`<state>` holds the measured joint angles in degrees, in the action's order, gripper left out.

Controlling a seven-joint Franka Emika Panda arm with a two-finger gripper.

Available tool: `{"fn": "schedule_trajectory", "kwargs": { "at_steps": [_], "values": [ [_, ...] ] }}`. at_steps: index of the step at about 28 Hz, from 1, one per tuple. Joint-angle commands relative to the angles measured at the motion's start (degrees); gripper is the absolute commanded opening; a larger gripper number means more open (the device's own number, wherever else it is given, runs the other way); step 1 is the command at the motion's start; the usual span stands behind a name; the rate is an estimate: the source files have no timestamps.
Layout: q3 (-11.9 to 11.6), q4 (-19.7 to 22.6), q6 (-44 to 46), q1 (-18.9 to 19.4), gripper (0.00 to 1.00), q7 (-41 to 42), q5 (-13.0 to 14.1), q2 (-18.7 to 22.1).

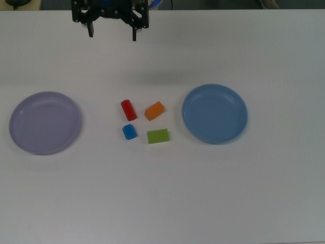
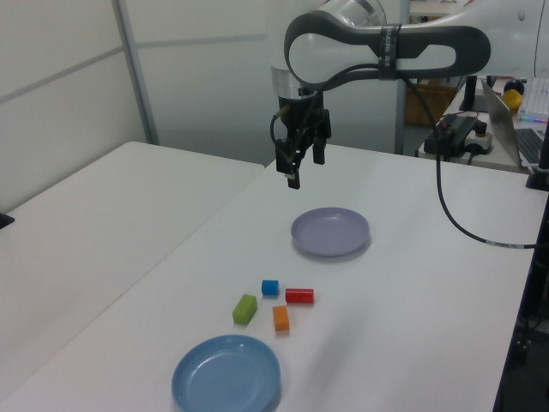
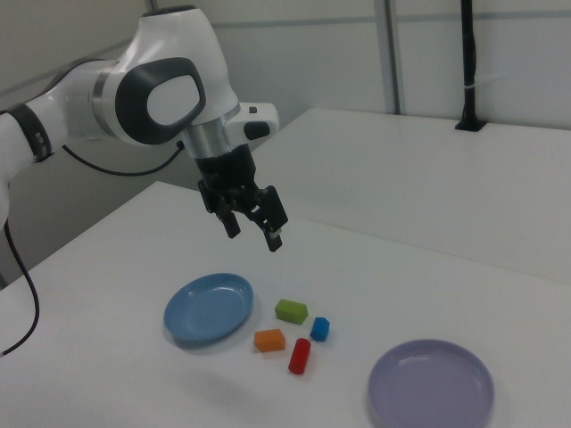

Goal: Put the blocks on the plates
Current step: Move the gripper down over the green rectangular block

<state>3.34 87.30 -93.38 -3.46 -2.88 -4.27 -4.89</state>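
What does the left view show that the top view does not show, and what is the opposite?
Only the left view shows part of the arm above the gripper, the wall panels behind it, a second white table and a cluttered desk.

Only the top view shows the scene from straight above: the four blocks lie between the two plates, and the gripper is open, empty.

Both show the purple plate, the blue plate, the red cylinder, the blue block, the orange block and the green block. Both plates are empty.
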Motion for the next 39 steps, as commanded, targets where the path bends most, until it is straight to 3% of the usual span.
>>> {"fn": "schedule_trajectory", "kwargs": {
  "at_steps": [1,11,23,39],
  "values": [
    [0.3,0.5,1.3,1.1,1.0,0.1,0.1,-0.3],
    [1.2,0.6,-0.9,2.4,1.0,0.9,0.1,-5.2],
    [1.7,0.9,-8.0,7.8,1.0,1.7,-0.8,-15.4],
    [1.3,0.9,-16.6,7.8,1.0,2.0,-1.2,-22.2]
  ]
}}
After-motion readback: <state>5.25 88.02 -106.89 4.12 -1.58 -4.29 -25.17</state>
